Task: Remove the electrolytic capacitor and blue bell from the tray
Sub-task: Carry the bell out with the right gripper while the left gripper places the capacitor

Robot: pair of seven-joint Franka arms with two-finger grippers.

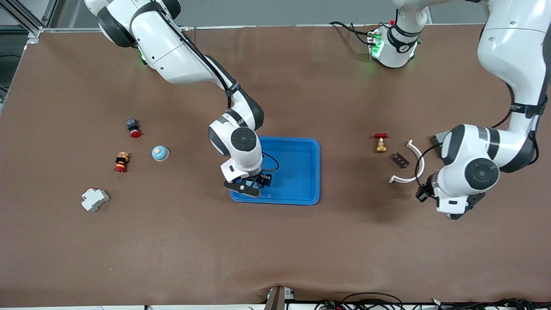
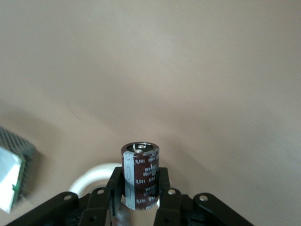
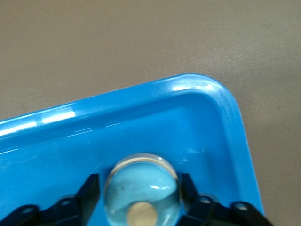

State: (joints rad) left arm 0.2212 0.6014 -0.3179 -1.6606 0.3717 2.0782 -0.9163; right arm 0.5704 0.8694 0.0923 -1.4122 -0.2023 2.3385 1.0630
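Toward the right arm's end of the table lie a grey plastic block (image 1: pixel 95 199), a small figure with a red base (image 1: pixel 121 162), a red-capped push-button (image 1: pixel 133 128) and a second blue bell (image 1: pixel 160 153), all on the mat and well apart from the blue tray (image 1: pixel 301 172).

Over the tray's corner nearest the front camera and the right arm's end, the right gripper (image 1: pixel 252 184) is lowered into the tray. Its wrist view shows the fingers (image 3: pixel 89 193) set at either side of the blue bell (image 3: pixel 141 190), narrowed onto the dome; the bell sits in the tray near the raised rim. Lifting straight up should clear that rim, and open mat lies beside it.

Beside the tray, toward the left arm's end, stand a brass valve with a red handwheel (image 1: pixel 380 142), a small dark component (image 1: pixel 400 160) and a white curved band (image 1: pixel 413 163).

The left gripper (image 1: pixel 424 191) is over bare mat near the band, clamped on the electrolytic capacitor (image 2: pixel 140 174), held on its side and already out of the tray. Room for set-down is ample.
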